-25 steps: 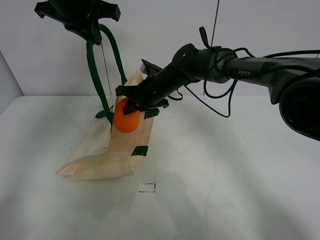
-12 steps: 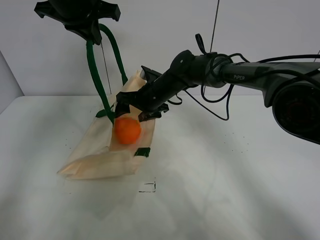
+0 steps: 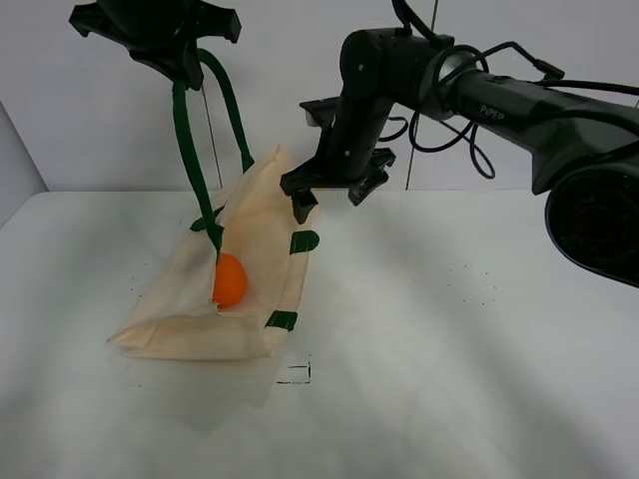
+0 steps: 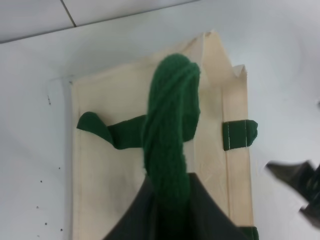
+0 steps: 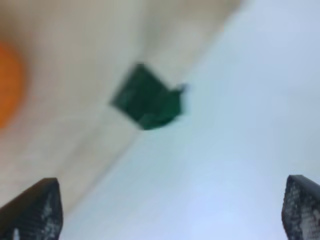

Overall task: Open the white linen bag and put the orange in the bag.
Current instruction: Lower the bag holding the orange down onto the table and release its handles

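Observation:
The white linen bag (image 3: 250, 215) lies slumped on the table with its mouth held up. My left gripper (image 3: 186, 68) is high at the back left and is shut on the bag's green strap handle (image 3: 183, 140), which shows thick in the left wrist view (image 4: 170, 130) above the bag (image 4: 110, 175). The orange (image 3: 230, 280) sits inside the bag's open mouth, part hidden by fabric. It shows as a blur in the right wrist view (image 5: 7, 90). My right gripper (image 3: 329, 200) is open and empty, above and to the right of the bag's mouth, apart from it.
The white table (image 3: 449, 339) spreads to the right and front of the bag. Green tabs (image 3: 305, 240) mark the bag's edge, and one shows in the right wrist view (image 5: 147, 97). A small black square mark (image 3: 296, 373) lies near the front. A grey wall stands behind.
My right gripper has opened and let go of the orange, which dropped into the bag. The right gripper has moved right. The left gripper has not moved.

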### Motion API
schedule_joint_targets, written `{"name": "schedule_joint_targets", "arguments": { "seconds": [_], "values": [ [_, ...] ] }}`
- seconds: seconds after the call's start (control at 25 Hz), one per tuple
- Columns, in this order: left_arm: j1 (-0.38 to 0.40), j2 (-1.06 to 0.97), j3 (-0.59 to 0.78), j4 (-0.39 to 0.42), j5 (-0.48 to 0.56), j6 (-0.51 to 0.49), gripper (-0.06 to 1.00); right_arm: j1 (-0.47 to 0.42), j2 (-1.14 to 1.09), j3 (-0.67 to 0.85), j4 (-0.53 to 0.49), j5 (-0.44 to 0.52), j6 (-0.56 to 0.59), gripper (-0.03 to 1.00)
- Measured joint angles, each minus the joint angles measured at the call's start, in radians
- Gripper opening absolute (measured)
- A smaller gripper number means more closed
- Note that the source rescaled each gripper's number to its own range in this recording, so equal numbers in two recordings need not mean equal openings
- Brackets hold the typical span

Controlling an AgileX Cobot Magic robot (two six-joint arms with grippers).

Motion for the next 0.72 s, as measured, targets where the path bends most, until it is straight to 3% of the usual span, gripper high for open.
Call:
{"name": "schedule_joint_targets", "arguments": {
  "seconds": [0.28, 0.72],
  "values": [
    [0.000, 0.000, 0.000, 0.000, 0.000, 0.000, 0.00, -0.071, 0.000, -0.004, -0.012, 0.017, 0.012, 1.00],
    [0.000, 0.000, 0.000, 0.000, 0.000, 0.000, 0.00, -0.403, 0.000, -0.004, -0.019, 0.017, 0.001, 1.00]
  ]
}}
